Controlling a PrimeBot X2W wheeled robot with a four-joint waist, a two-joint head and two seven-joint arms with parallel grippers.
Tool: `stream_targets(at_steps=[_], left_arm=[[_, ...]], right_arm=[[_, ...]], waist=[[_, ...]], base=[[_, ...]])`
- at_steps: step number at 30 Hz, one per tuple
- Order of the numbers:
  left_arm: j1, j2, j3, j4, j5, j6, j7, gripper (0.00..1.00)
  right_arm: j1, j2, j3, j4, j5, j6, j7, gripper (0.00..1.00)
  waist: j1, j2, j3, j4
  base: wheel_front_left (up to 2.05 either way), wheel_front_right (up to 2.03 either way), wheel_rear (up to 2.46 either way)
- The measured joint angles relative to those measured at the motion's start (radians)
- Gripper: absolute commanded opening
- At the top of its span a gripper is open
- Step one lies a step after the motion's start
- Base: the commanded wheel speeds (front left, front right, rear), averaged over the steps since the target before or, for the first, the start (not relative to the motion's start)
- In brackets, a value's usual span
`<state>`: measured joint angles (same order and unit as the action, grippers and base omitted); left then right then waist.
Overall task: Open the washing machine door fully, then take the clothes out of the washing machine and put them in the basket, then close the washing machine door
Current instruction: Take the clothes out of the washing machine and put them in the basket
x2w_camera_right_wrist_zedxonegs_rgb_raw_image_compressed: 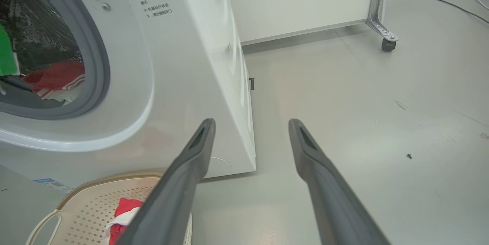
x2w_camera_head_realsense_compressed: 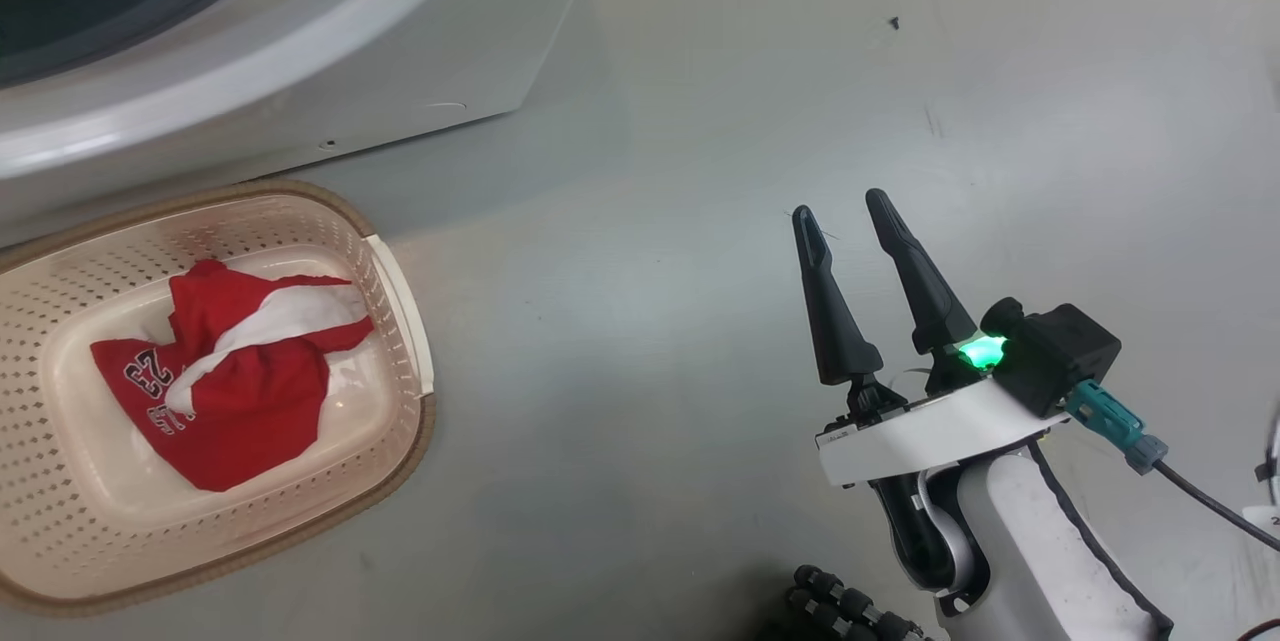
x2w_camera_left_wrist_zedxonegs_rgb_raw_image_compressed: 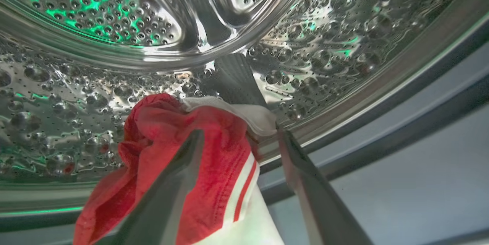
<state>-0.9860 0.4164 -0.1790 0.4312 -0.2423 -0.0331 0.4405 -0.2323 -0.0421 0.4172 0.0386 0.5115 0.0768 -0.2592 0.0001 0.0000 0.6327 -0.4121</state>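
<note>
The white washing machine stands at the upper left, and its door is out of view. My left gripper is inside the steel drum, open, with a red garment with white stripes lying between its fingers. Through the machine's opening the same clothes show in the drum. In front of the machine sits the cream basket with a red lettered garment in it. My right gripper hangs open over the bare floor, right of the basket, holding nothing.
A grey rubber seal rings the machine's opening. A white panel on a caster wheel stands behind the machine to the right, with a cable on the floor past it. A small screw lies on the grey floor.
</note>
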Motion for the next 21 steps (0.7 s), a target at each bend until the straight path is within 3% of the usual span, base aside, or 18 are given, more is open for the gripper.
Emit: stream_targets(at_steps=[11, 21], left_arm=[[-0.065, 0.036, -0.007, 0.084, 0.029, -0.003, 0.066, 1.00], [-0.107, 0.055, -0.021, 0.184, 0.048, -0.004, 0.195, 1.00]], right_arm=[[-0.025, 0.000, 0.004, 0.000, 0.026, -0.009, 0.000, 1.00], [-0.046, 0.000, 0.018, 0.002, 0.041, -0.010, 0.000, 1.00]], waist=[[0.0000, 0.0000, 0.036, -0.042], [0.0000, 0.0001, 0.044, -0.058]], base=[[0.00, 0.00, 0.00], [0.00, 0.00, 0.00]])
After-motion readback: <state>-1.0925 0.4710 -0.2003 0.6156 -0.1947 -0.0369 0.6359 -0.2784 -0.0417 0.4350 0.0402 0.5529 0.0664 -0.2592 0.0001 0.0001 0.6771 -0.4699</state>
